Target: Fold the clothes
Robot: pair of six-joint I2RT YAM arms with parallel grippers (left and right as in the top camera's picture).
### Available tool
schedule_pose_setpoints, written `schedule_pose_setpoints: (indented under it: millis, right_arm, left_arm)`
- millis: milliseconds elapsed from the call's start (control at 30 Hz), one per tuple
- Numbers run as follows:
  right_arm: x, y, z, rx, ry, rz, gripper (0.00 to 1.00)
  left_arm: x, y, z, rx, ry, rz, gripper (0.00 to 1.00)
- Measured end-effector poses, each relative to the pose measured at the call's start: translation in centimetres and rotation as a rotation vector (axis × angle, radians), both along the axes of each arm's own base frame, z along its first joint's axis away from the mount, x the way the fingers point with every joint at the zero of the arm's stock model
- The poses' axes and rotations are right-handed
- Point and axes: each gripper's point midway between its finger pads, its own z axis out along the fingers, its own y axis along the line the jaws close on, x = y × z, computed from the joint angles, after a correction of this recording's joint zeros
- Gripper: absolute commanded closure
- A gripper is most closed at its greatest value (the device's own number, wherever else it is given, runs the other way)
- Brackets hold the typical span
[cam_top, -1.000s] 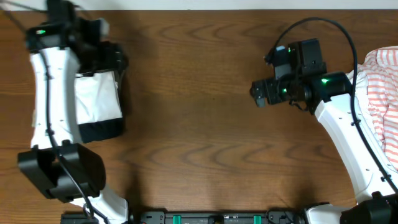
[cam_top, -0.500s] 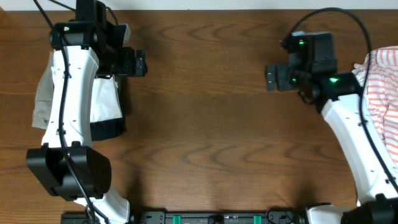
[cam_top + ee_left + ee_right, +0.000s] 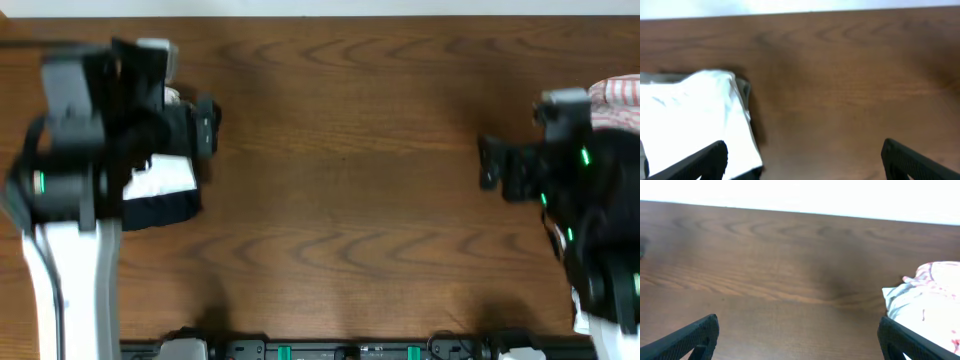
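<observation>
White cloth sits folded into a compact rectangle at the left side of the wooden surface point(image 3: 340, 150): this is the white shirt point(image 3: 165, 180), on top of other folded clothes, with a darker layer showing along its near edge. We judge this piece to be done, or very nearly so. Our left pincer point(image 3: 804, 145) hangs just beside it with its fingers spread wide and nothing between them; in the left wrist view the shirt point(image 3: 695, 117) lies off to one side of the gap, not inside it.

At the far right edge lies the orange-striped garment point(image 3: 615, 95), bunched and rumpled, not yet folded as far as we can see. Our right pincer point(image 3: 797, 320) is also wide and empty, above bare wood, with the striped cloth point(image 3: 927, 297) near its one finger but apart from it.

So we reckon several garments are finished and one is left: it has to be pulled onto the bare middle, spread flat and folded.
</observation>
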Motion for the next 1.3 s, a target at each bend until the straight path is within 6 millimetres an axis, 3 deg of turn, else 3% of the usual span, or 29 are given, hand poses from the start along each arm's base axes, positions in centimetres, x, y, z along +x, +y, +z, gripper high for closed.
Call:
schedule_pose_setpoints:
  millis: [67,200,467,667,1000,1300]
  right_arm:
    - [-1.8,-0.2,-0.5,0.002,-0.022,0.000,0.01]
    - [-4.4,-0.4,-2.5,0.001,-0.019,0.000,0.01]
    - [-7.9,-0.7,-7.3,-0.015,0.169,-0.001,0.01]
    - [-9.4,-0.8,-8.9,-0.023,0.256,-0.001,0.01]
    - [-10.5,-0.9,-9.4,-0.023,0.281,-0.001,0.01]
    - [-13.4,-0.9,-8.7,0.007,0.095,0.009,0.01]
  left_arm:
    - [-1.3,0.0,-0.9,0.001,-0.039,0.001,0.02]
    - [-4.5,-0.2,-4.7,-0.002,-0.019,0.002,0.02]
    - [-8.2,-0.3,-9.1,-0.006,0.096,0.003,0.02]
    - [-8.6,-0.3,-9.6,-0.007,0.120,0.002,0.02]
    - [-8.6,-0.3,-9.6,-0.007,0.120,0.002,0.02]
    - [-8.6,-0.3,-9.6,-0.007,0.120,0.003,0.02]
